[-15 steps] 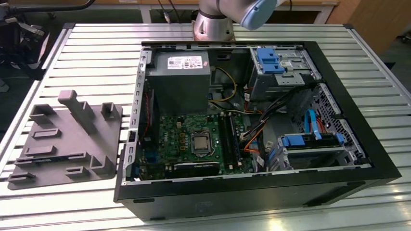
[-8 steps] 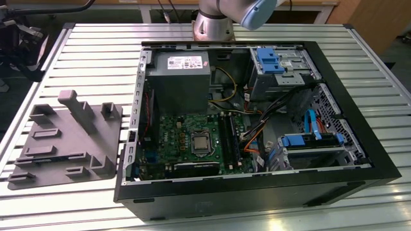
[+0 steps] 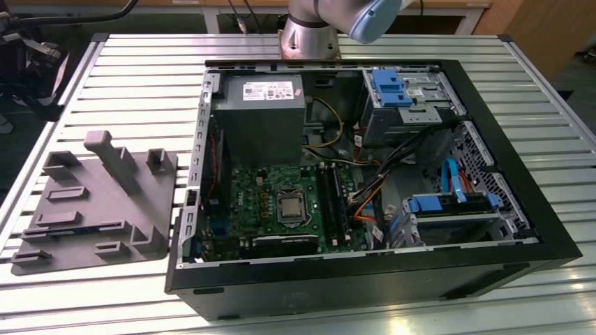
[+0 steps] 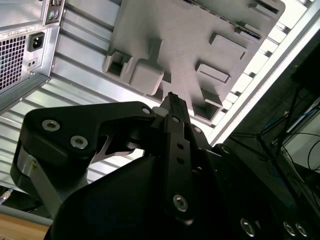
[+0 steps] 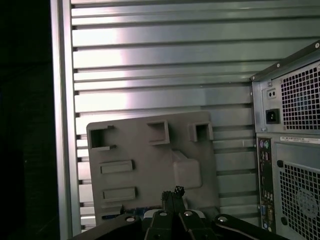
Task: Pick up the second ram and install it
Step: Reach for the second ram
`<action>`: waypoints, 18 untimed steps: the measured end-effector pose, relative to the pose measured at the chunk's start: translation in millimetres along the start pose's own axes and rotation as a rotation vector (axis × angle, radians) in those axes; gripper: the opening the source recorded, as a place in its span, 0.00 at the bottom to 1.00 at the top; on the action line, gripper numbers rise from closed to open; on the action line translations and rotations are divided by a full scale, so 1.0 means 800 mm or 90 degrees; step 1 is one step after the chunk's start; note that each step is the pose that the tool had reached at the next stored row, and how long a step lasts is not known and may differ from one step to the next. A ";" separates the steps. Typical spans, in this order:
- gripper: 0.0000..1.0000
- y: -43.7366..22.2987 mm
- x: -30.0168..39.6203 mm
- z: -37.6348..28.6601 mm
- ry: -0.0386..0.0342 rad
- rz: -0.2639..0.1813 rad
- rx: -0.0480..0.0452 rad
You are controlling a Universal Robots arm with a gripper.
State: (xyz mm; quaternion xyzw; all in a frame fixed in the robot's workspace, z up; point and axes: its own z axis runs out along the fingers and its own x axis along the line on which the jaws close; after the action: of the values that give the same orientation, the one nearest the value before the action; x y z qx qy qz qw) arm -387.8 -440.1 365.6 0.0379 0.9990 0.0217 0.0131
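Observation:
My gripper (image 4: 170, 97) hangs well above the grey holder tray (image 5: 150, 160), which lies on the slatted table beside the open computer case. In both wrist views the two black fingers meet at their tips (image 5: 172, 192) with nothing between them. A thin blue strip, the second ram (image 5: 131, 209), stands in a long slot holder in the tray's front part; the gripper body hides part of it in the first wrist view. In the exterior view the tray (image 3: 93, 209) is at the left. The green motherboard (image 3: 270, 202) and its long black memory slots (image 3: 331, 199) lie inside the case.
The case's black frame (image 3: 373, 272) rises around the motherboard. Inside are a grey power supply (image 3: 259, 112), blue drive cages (image 3: 447, 206) and loose cables (image 3: 368, 188). The case's rear panel (image 5: 295, 150) stands close beside the tray. The arm's base (image 3: 309, 35) stands at the table's far edge.

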 end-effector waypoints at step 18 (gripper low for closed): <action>0.11 -0.0053 0.0045 0.0062 0.0001 0.000 0.0001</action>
State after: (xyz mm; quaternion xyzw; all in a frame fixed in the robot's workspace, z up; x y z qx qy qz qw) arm -391.5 -443.8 360.3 0.0379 0.9990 0.0217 0.0130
